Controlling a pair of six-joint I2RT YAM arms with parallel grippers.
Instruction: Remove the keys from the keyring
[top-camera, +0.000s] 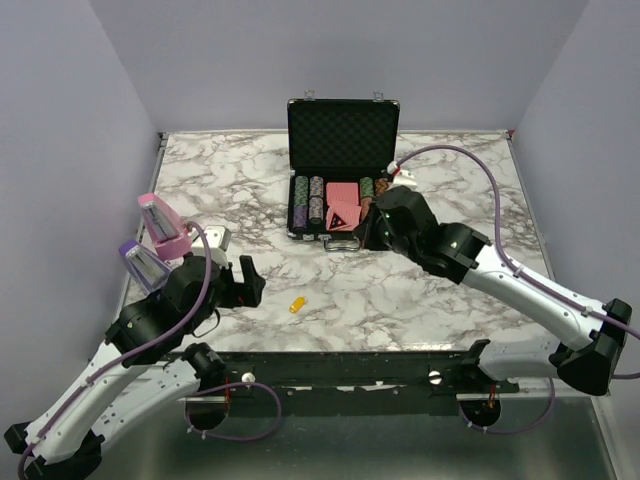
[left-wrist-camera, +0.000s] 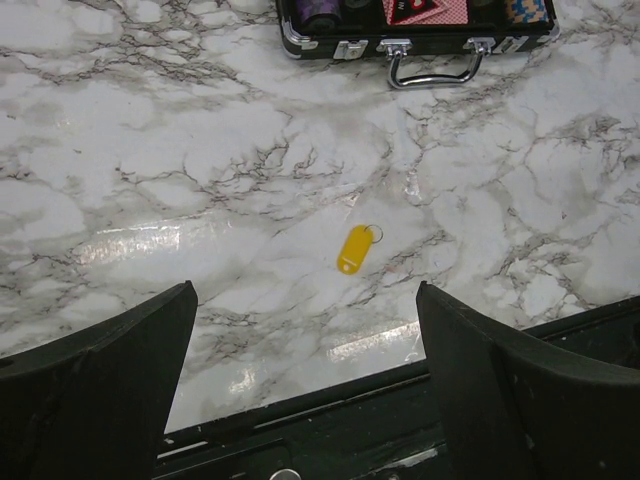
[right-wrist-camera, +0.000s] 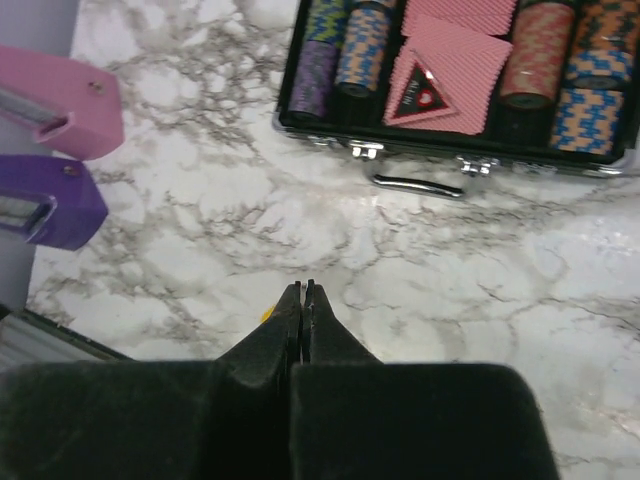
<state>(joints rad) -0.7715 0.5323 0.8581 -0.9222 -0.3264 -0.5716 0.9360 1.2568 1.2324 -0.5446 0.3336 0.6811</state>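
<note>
Wide open and empty, the left claw (left-wrist-camera: 305, 300) faces the keyring (left-wrist-camera: 355, 248) on the table (left-wrist-camera: 150, 150), likely to grasp it; the right claw (right-wrist-camera: 303, 292) is closed, apparently empty.

White marble with grey-brown veining across the table (top-camera: 450, 290). Black case (top-camera: 343, 130) with dimpled black foam in the lid, silver trim and a silver handle (left-wrist-camera: 432, 78). Inside the case, striped chips (right-wrist-camera: 362, 50) in purple, blue-orange and brown, plus red patterned cards (right-wrist-camera: 455, 60). In front of the case, bright yellow keyring (left-wrist-camera: 354, 248). Left of the case, pink block (right-wrist-camera: 60, 100) and purple block (right-wrist-camera: 50, 200). Matte black left gripper (left-wrist-camera: 305, 290) and right gripper (right-wrist-camera: 303, 290).
</note>
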